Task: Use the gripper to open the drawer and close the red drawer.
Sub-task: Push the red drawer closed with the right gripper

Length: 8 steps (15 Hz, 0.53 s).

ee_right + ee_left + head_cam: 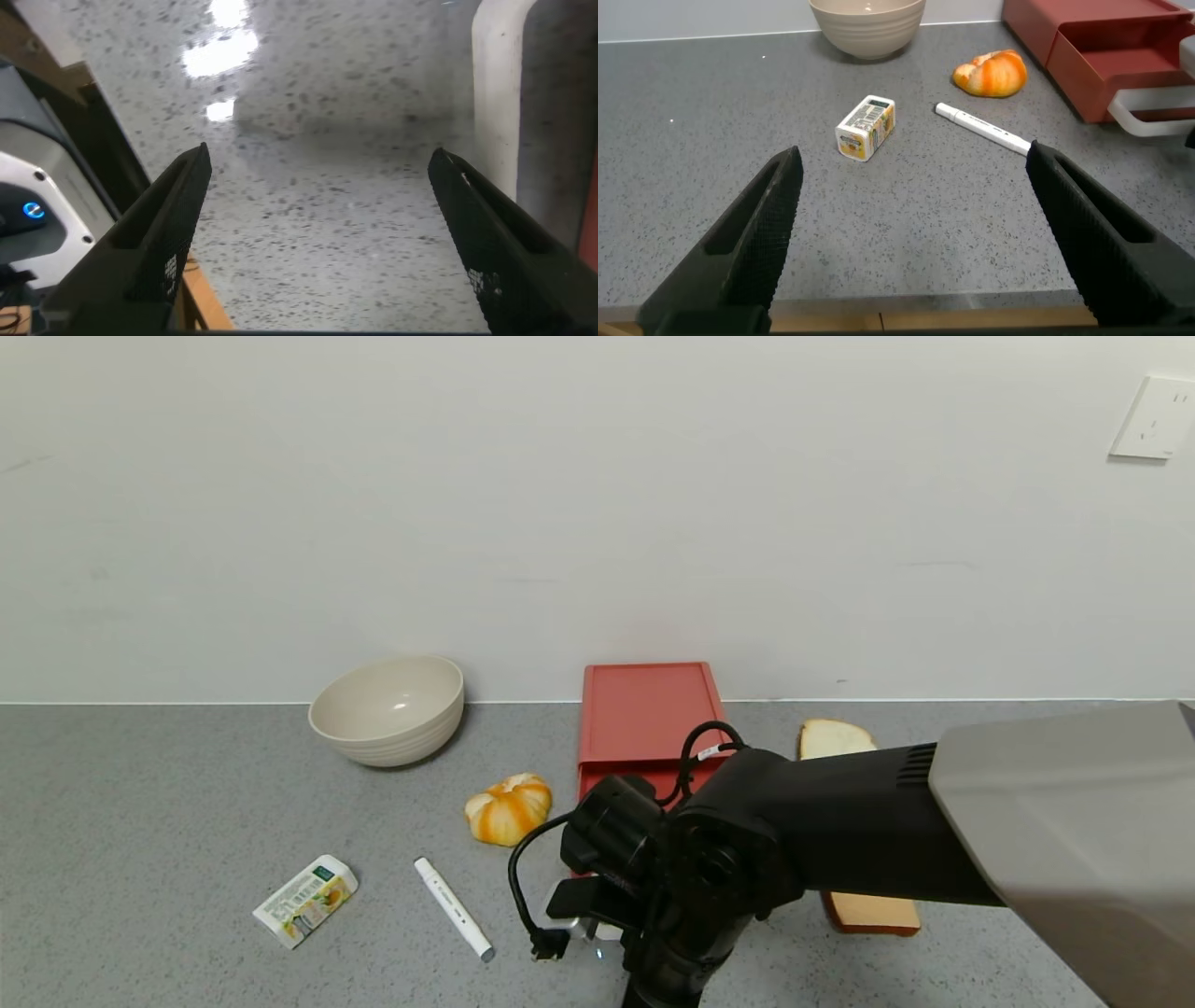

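Drawer (1120, 70) sits pulled out, so you only need closing; right gripper (318, 233) spread wide, holding nothing.

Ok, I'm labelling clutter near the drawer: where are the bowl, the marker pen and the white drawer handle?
bowl (387, 709): head view, on its inner wall.
marker pen (982, 128): left wrist view, mid-barrel.
white drawer handle (1148, 122): left wrist view, on the front bar of the loop.
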Motion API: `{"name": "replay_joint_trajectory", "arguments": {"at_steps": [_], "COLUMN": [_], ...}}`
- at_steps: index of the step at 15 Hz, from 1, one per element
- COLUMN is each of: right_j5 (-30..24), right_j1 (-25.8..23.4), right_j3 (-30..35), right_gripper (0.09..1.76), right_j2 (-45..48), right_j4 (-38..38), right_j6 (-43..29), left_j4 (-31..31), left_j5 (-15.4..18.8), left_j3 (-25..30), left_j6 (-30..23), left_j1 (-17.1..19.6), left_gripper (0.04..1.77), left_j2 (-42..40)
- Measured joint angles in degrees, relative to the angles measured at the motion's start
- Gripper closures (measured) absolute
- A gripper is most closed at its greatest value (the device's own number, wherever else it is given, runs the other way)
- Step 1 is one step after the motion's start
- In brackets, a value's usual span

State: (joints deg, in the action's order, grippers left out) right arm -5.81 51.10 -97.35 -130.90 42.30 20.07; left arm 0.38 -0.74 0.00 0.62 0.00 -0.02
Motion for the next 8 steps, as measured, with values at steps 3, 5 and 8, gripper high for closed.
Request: {"name": "replay_joint_trajectory", "arguments": {"at_steps": [3, 5, 8], "right_j5": [0.1, 0.0, 0.0], "right_j1": [-1.4, -2.3, -3.3], "right_j3": [-1.6, -2.4, -4.3], "right_gripper": [0.14, 0.14, 0.14], "right_j2": [-0.5, -0.8, -1.7], "right_j4": [-0.1, 0.1, 0.1], "right_j6": [0.7, 1.1, 1.3], "left_j4": [0.0, 0.0, -0.1], "left_j5": [0.0, 0.0, 0.0], "left_j3": [0.0, 0.0, 0.0], "left_j6": [0.1, 0.1, 0.1], "left_j1": [0.0, 0.0, 0.0], "left_gripper": [0.08, 0.08, 0.08], "left_j2": [0.0, 0.0, 0.0]}}
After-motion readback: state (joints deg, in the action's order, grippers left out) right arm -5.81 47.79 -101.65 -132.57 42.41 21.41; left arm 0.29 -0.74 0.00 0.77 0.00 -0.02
